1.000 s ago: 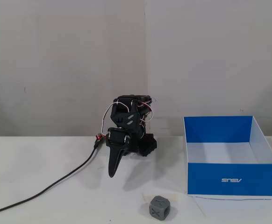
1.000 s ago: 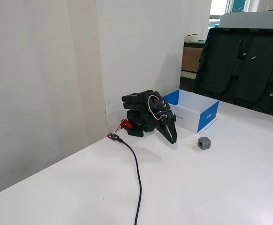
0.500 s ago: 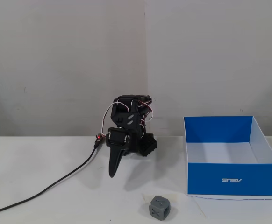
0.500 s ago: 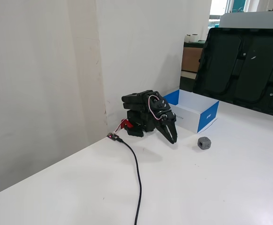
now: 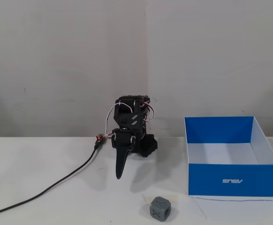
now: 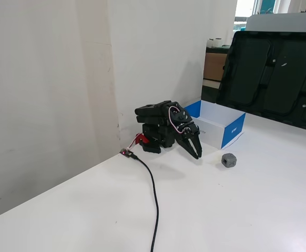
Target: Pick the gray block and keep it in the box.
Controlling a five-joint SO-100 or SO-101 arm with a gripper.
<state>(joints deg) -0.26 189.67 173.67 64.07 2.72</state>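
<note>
The gray block (image 5: pixel 160 208) is a small dark-gray cube with X grooves. It rests on the white table in front of the box's left corner, and shows in both fixed views (image 6: pixel 228 160). The box (image 5: pixel 230 180) is bright blue outside, white inside, open-topped and empty, and stands at the right; it shows behind the arm in the other fixed view (image 6: pixel 231 132). My black arm is folded low near the wall. My gripper (image 5: pixel 120 174) (image 6: pixel 197 155) points down with its jaws together, tip near the table, empty, up and left of the block.
A black cable (image 5: pixel 56 183) runs from a small red connector board (image 6: pixel 128 153) beside the arm base across the table to the front left. A wall stands right behind the arm. Large black trays (image 6: pixel 274 73) lean at the table's far side.
</note>
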